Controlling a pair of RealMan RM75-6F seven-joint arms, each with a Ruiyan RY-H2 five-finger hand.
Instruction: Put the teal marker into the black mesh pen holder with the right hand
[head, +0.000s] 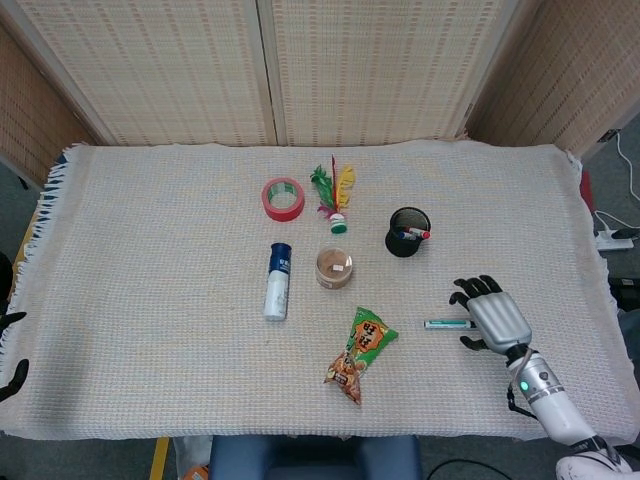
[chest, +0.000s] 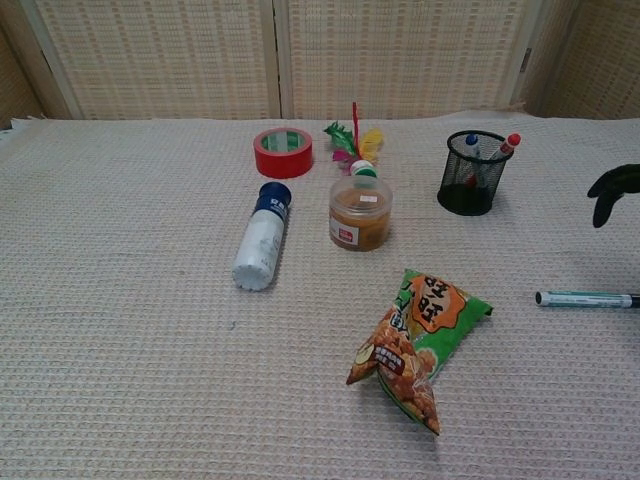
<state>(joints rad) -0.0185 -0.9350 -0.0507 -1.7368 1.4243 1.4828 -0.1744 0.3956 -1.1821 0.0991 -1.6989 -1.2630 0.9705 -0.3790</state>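
The teal marker (head: 446, 324) (chest: 585, 298) lies flat on the cloth, right of the snack bag. My right hand (head: 490, 315) hovers over the marker's right end with its fingers spread and nothing in it; in the chest view only its dark fingertips (chest: 612, 189) show at the right edge. The black mesh pen holder (head: 407, 232) (chest: 470, 173) stands upright behind the marker, with two pens in it. My left hand (head: 12, 360) shows only as dark fingertips at the left edge, off the table.
A snack bag (head: 358, 355), a brown jar (head: 334, 268), a white bottle with a blue cap (head: 277, 281), a red tape roll (head: 283, 198) and a feather shuttlecock (head: 333, 197) lie around the middle of the woven tablecloth (head: 150, 250).
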